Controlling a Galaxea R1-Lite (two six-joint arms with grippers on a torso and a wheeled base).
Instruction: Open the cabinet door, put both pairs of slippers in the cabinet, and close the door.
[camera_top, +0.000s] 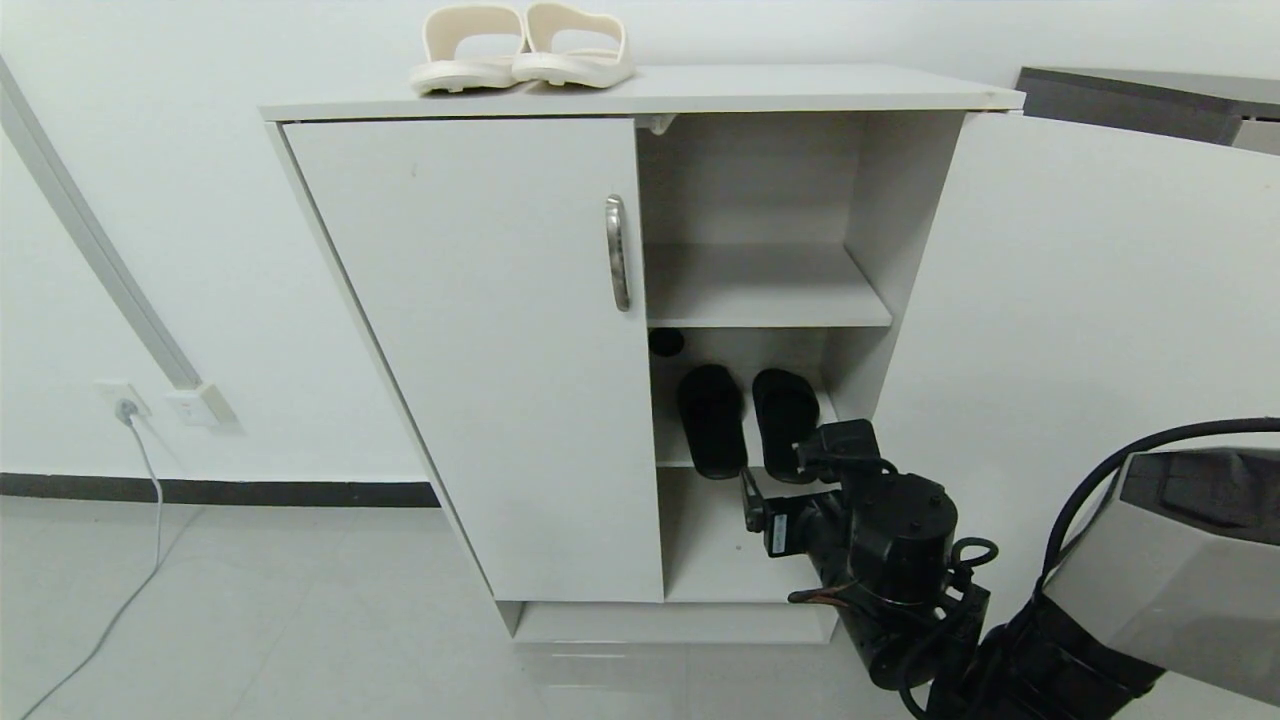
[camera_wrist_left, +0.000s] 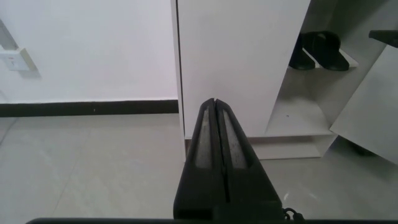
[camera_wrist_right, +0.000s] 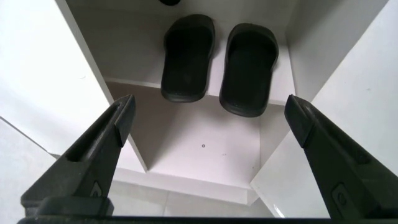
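A white cabinet (camera_top: 640, 100) stands against the wall, its left door (camera_top: 480, 350) closed and its right door (camera_top: 1080, 300) swung wide open. A pair of black slippers (camera_top: 745, 420) lies side by side on the middle shelf, heels pointing out; the same black slippers (camera_wrist_right: 217, 62) appear in the right wrist view. A cream pair of slippers (camera_top: 520, 48) rests on the cabinet top. My right gripper (camera_top: 790, 470) hangs open and empty just in front of and below the black pair; the right wrist view shows that gripper (camera_wrist_right: 209, 109) spread wide. My left gripper (camera_wrist_left: 214, 106) is shut on nothing, low, facing the closed door (camera_wrist_left: 242, 62).
The upper shelf (camera_top: 765, 290) and the bottom compartment (camera_top: 710, 540) hold nothing I can see. A metal handle (camera_top: 617, 252) is on the closed door. A wall socket with a cable (camera_top: 125, 408) is at the left. A grey object (camera_top: 1150, 100) sits at the back right.
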